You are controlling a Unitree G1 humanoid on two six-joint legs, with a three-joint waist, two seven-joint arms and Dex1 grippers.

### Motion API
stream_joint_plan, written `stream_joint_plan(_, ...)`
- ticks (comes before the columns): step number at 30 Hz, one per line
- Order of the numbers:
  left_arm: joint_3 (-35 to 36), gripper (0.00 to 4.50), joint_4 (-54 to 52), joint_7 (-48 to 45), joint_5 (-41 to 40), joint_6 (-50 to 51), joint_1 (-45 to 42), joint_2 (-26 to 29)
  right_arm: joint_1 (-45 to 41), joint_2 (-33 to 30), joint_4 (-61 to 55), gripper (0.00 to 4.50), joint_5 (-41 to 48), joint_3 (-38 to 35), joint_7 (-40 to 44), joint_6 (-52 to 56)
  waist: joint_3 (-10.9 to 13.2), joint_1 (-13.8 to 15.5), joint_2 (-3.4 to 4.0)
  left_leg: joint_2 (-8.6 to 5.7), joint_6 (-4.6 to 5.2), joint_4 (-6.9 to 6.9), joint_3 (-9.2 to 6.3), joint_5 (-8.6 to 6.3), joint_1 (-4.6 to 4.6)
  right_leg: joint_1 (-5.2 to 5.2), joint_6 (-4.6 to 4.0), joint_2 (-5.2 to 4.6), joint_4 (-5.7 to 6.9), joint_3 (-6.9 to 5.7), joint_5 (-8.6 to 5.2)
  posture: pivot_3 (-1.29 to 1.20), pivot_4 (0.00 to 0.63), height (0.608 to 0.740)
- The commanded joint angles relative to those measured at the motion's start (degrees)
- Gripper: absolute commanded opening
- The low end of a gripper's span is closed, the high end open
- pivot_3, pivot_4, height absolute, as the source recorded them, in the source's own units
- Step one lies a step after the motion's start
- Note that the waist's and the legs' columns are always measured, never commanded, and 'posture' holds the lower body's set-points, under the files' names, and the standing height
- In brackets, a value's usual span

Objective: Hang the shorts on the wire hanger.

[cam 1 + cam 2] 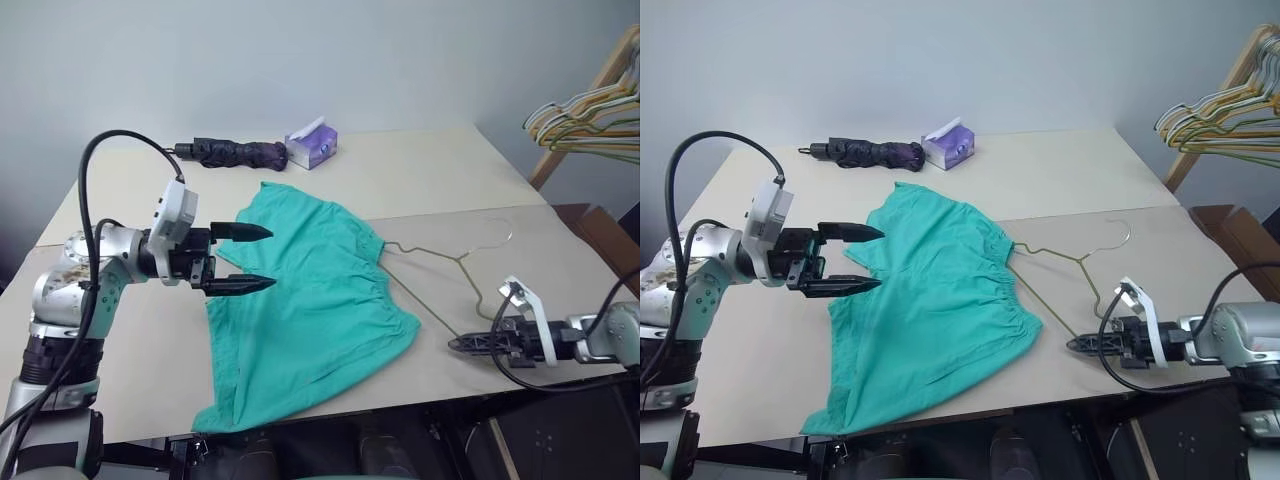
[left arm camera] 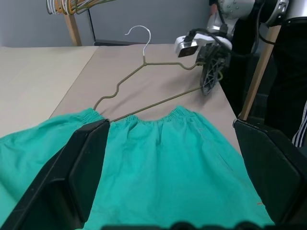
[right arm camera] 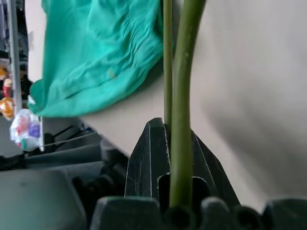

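Two grippers flank the teal-green soft fabric shorts (image 1: 310, 300) on the table: the left gripper (image 1: 248, 258) gapes wide at nine o'clock, the right gripper (image 1: 462, 343) pinches the thin olive-gold wire hanger (image 1: 440, 272) at four o'clock, wire running toward the waistband.

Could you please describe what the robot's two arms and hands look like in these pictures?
Both arms are silver-grey metal with black joint sections and looping black cables. The left hand has two long, pointed black fingers and a white camera block on the wrist. The right hand is black too, with a white bracket on top.
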Motion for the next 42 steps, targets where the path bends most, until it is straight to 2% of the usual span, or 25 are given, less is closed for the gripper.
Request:
stream_joint_plan(1, 0.83, 4.46, -1.61, 0.02, 0.12, -1.00, -0.23, 0.92, -1.99, -0.70, 0.92, 0.00, -1.37, 2.50, 3.67, -3.43, 0.00, 0.21, 0.00, 0.00, 0.00, 0.00, -0.01, 0.00, -0.02, -0.01, -0.02, 0.00, -0.01, 0.00, 0.01, -0.04, 0.046, 0.740)
stream_joint_plan(9, 1.70, 4.46, -2.48, -0.02, -0.14, -1.13, 1.52, 1.76, -2.80, -5.62, -0.42, 0.00, -2.74, 10.54, 16.55, -7.48, -0.01, 1.54, 0.02, 0.00, 0.00, 0.00, 0.00, 0.00, -0.03, -0.01, -0.13, -0.02, -0.04, -0.02, 0.08, -0.02, 0.039, 0.740)
stream_joint_plan(12, 1.80, 4.46, -2.76, 0.32, -0.16, -1.24, 1.68, 1.70, -5.11, -3.93, 3.27, 0.00, -5.93, 13.42, 16.82, -9.26, -0.02, 1.64, -0.02, 0.02, -0.01, 0.02, 0.01, 0.00, -0.01, -0.01, -0.02, 0.00, -0.03, -0.04, 0.01, -0.01, 0.038, 0.740)
stream_joint_plan(19, 2.40, 4.46, -3.47, 1.33, -0.12, -0.27, 2.24, 2.44, -12.34, 3.04, 16.32, 0.00, -9.04, 13.27, 17.08, -10.47, -0.03, 2.03, -0.02, 0.00, -0.01, 0.00, 0.00, 0.00, 0.00, -0.02, -0.27, 0.00, 0.00, -0.03, 0.17, 0.01, 0.042, 0.740)
stream_joint_plan(25, 2.23, 4.46, -3.91, 1.56, -1.11, 0.35, 2.12, 2.35, -14.12, 4.93, 15.73, 0.00, -9.62, 14.60, 19.52, -10.67, -0.02, 3.24, -0.02, 0.00, -0.01, 0.01, 0.01, 0.00, -0.04, -0.04, -0.26, 0.00, -0.03, -0.04, 0.16, 0.02, 0.045, 0.740)
stream_joint_plan(33, 0.90, 4.46, -2.61, 1.47, -0.06, -1.05, 0.58, 1.66, -14.88, 7.56, 17.50, 0.00, -10.44, 9.65, 13.98, -10.89, -0.02, 3.28, -0.02, 0.00, -0.01, 0.02, 0.00, 0.00, -0.03, -0.04, -0.27, 0.00, 0.01, -0.05, 0.16, -0.01, 0.045, 0.740)
stream_joint_plan(37, 0.10, 4.46, -0.89, 1.42, 0.77, -2.10, -1.11, 0.61, -11.38, 6.20, 8.76, 0.00, -8.46, 2.69, 8.85, -10.90, -0.03, 3.33, -0.01, 0.00, -0.01, 0.01, -0.01, 0.00, -0.05, -0.05, -0.27, 0.00, -0.01, -0.06, 0.16, -0.04, 0.035, 0.740)
stream_joint_plan(40, -0.81, 4.46, 1.51, 0.78, 2.05, -3.92, -2.85, -0.37, -5.48, 6.70, -7.87, 0.00, -9.81, -4.47, -0.49, -15.75, -0.05, 3.23, 0.02, 0.00, -0.01, 0.01, -0.01, 0.00, -0.06, -0.06, -0.26, 0.01, 0.00, -0.07, 0.16, -0.07, 0.020, 0.740)
stream_joint_plan(42, -1.32, 4.46, 3.61, 0.39, 3.25, -5.34, -4.52, -0.86, -2.05, 6.61, -16.88, 0.00, -13.45, -5.29, -6.01, -20.81, -0.06, 2.91, 0.03, 0.00, -0.01, 0.01, -0.01, 0.00, -0.08, -0.08, -0.24, 0.01, 0.01, -0.07, 0.15, -0.10, 0.019, 0.740)
